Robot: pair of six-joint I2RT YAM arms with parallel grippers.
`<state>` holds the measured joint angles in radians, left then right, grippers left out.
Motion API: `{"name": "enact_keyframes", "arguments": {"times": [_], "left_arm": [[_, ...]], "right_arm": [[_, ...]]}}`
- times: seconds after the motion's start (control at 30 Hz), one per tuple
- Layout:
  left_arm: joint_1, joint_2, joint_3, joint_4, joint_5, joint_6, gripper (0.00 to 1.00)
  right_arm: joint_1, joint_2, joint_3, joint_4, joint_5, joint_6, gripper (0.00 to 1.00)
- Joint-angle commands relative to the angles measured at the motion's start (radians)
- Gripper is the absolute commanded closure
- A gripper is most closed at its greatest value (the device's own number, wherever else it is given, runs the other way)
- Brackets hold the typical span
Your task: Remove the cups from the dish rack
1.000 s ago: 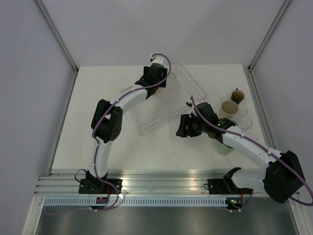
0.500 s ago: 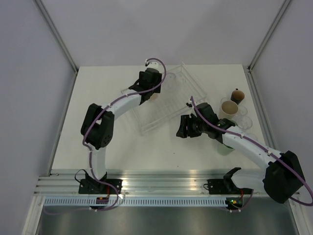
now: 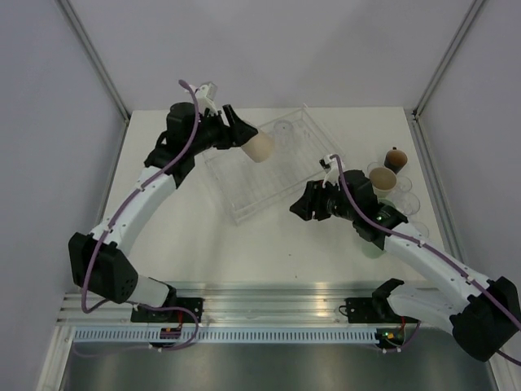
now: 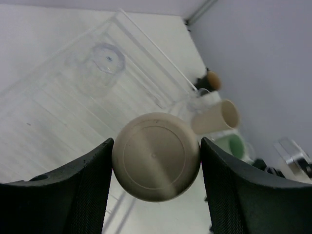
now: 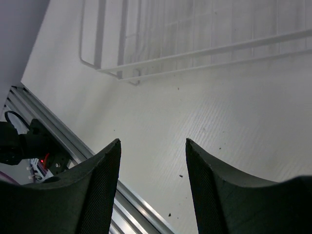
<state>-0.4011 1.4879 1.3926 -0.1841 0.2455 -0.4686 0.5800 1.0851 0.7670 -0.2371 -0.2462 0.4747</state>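
Note:
My left gripper [image 3: 238,135] is shut on a beige cup [image 3: 259,147] and holds it on its side in the air above the clear dish rack [image 3: 244,183]. In the left wrist view the cup's round base [image 4: 156,157] fills the gap between my fingers. A clear cup [image 3: 283,130] stands in the rack's far corner and also shows in the left wrist view [image 4: 100,66]. My right gripper [image 3: 303,205] is open and empty, just right of the rack's near corner [image 5: 119,73]. A beige cup [image 3: 381,179] and a mint green cup [image 3: 376,244] stand at the right.
A small dark brown cup [image 3: 396,158] and clear cups [image 3: 404,198] stand with the others near the table's right edge. Grey walls close in the table at the left, back and right. A metal rail [image 3: 269,301] runs along the near edge.
My left arm swung up and to the left, lifting the beige cup out of the rack. My right gripper stayed near the rack's near corner.

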Motion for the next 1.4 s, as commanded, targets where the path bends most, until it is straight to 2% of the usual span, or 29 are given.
{"name": "enact_keyframes", "arguments": {"times": [0.0,0.03,0.07,0.13,0.17,0.2,0.27,0.3,0.4,0.53,0.77,1.17,1.37], "left_arm": [[0.065,-0.108,-0.154,0.176,0.418,-0.281,0.98],[0.091,-0.135,-0.241,0.245,0.513,-0.404,0.98],[0.094,-0.155,-0.279,0.373,0.55,-0.466,0.98],[0.094,-0.192,-0.358,0.464,0.631,-0.608,0.98],[0.096,-0.199,-0.386,0.513,0.653,-0.658,0.98],[0.096,-0.21,-0.45,0.641,0.667,-0.768,0.98],[0.096,-0.227,-0.507,0.75,0.698,-0.873,0.98],[0.097,-0.227,-0.561,0.894,0.706,-0.984,0.98],[0.099,-0.218,-0.634,1.107,0.709,-1.155,0.98],[0.099,-0.212,-0.676,1.172,0.709,-1.213,0.98],[0.099,-0.225,-0.719,1.152,0.69,-1.196,0.98],[0.1,-0.218,-0.736,1.12,0.666,-1.173,0.98],[0.1,-0.225,-0.73,1.083,0.66,-1.151,0.98]], "right_arm": [[0.001,-0.1,-0.017,0.183,0.002,0.015,0.39],[0.0,-0.117,-0.023,0.205,0.008,0.016,0.39],[0.0,-0.129,-0.035,0.228,0.015,0.018,0.39],[0.0,-0.151,-0.052,0.297,0.044,0.031,0.39],[0.0,-0.152,-0.058,0.314,0.05,0.035,0.38],[0.0,-0.154,-0.064,0.335,0.054,0.042,0.38],[0.0,-0.157,-0.097,0.418,0.058,0.079,0.37],[0.0,-0.151,-0.104,0.444,0.058,0.09,0.36],[0.001,-0.134,-0.12,0.508,0.036,0.113,0.36],[0.001,-0.14,-0.117,0.542,0.036,0.105,0.36],[0.001,-0.142,-0.11,0.552,-0.025,0.108,0.36],[0.001,-0.241,-0.147,0.498,-0.087,0.1,0.36],[0.026,-0.174,-0.104,0.53,-0.107,0.094,0.36]]}}
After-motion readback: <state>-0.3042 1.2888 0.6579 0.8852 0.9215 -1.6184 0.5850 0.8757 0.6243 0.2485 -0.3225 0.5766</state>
